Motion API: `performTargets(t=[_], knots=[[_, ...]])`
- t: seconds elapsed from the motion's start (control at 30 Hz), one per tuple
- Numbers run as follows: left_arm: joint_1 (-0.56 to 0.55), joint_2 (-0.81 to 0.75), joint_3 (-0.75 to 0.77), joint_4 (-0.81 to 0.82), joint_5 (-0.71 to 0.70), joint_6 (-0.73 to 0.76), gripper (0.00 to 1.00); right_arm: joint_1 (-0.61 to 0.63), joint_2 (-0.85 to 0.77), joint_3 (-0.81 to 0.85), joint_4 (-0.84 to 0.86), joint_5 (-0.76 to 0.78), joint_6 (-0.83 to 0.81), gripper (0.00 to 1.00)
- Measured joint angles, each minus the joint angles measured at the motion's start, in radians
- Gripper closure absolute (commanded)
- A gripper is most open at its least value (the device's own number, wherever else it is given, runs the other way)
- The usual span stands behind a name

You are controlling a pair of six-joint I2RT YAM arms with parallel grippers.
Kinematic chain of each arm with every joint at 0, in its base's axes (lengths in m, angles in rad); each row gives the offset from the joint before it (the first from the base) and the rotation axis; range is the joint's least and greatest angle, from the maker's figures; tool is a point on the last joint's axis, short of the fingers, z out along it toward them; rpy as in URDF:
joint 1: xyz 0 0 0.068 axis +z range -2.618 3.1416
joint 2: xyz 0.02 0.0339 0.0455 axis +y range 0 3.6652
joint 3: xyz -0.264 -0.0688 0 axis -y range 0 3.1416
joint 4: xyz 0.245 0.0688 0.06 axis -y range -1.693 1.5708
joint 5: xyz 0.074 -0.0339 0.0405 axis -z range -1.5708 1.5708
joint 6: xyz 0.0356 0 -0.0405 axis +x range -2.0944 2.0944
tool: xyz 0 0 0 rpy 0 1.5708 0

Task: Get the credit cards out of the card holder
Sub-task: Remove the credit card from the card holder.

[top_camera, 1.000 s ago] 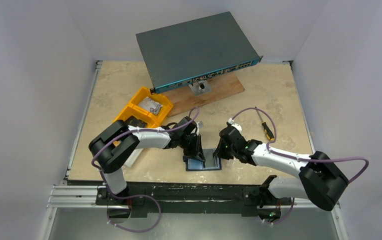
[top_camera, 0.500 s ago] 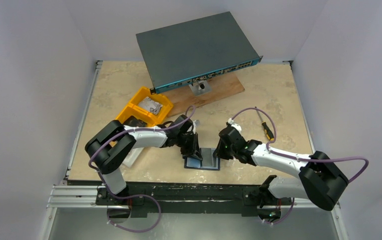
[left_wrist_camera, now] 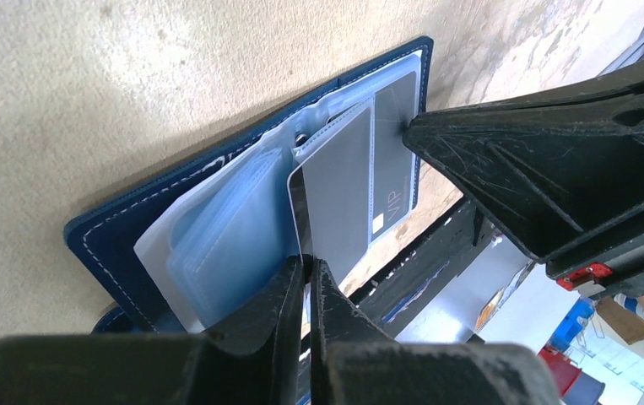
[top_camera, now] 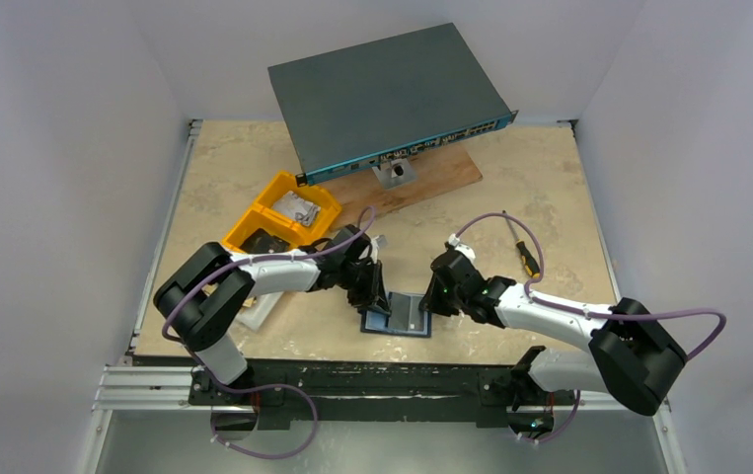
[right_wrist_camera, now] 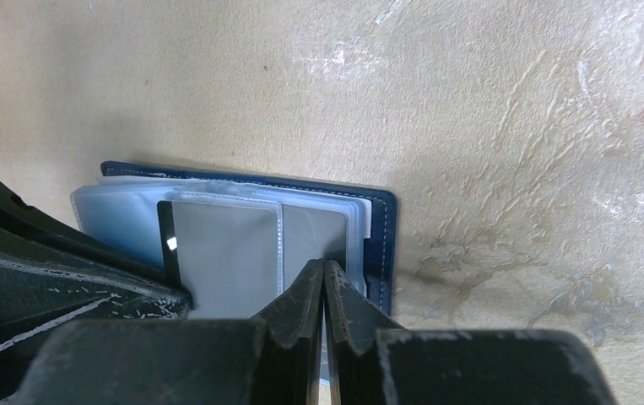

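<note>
The surface (top_camera: 560,178) carries the card holder (top_camera: 407,316), which lies open between the two claws with its navy cover flat and its clear sleeves (left_wrist_camera: 217,245) fanned up. A grey card (left_wrist_camera: 339,194) stands part-way out of one sleeve, straight ahead of the left claw (left_wrist_camera: 308,274), which is closed tight on the card's near edge. The right claw (right_wrist_camera: 324,274) is closed too, its tips down on the sleeve page beyond the card; whether it nips the plastic I cannot tell. The step in hand looks like drawing this card out. The next move likely calls for a straight pull along the sleeve, with the right claw pinning the holder so it does not drag.
</note>
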Motion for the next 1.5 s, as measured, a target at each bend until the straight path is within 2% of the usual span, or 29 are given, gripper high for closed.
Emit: performTargets(t=[0.7,0.93,1.07,1.27,1.5], knots=[[0.030,-0.090,-0.026,-0.098,-0.022,0.063,1.00,0.002,0.000,0.000,-0.057,0.002,0.000,0.95],[0.030,-0.097,-0.026,-0.122,-0.036,0.080,1.00,0.005,-0.012,0.002,-0.060,0.001,-0.016,0.71],[0.042,-0.077,-0.051,-0.041,0.018,0.056,1.00,0.022,-0.058,0.024,-0.053,-0.009,-0.026,0.67],[0.067,-0.031,-0.113,0.084,0.089,-0.029,1.00,0.063,-0.051,0.063,0.010,-0.043,-0.029,0.69],[0.068,0.000,-0.113,0.145,0.109,-0.065,1.00,0.110,0.058,0.088,0.050,-0.053,-0.023,0.81]])
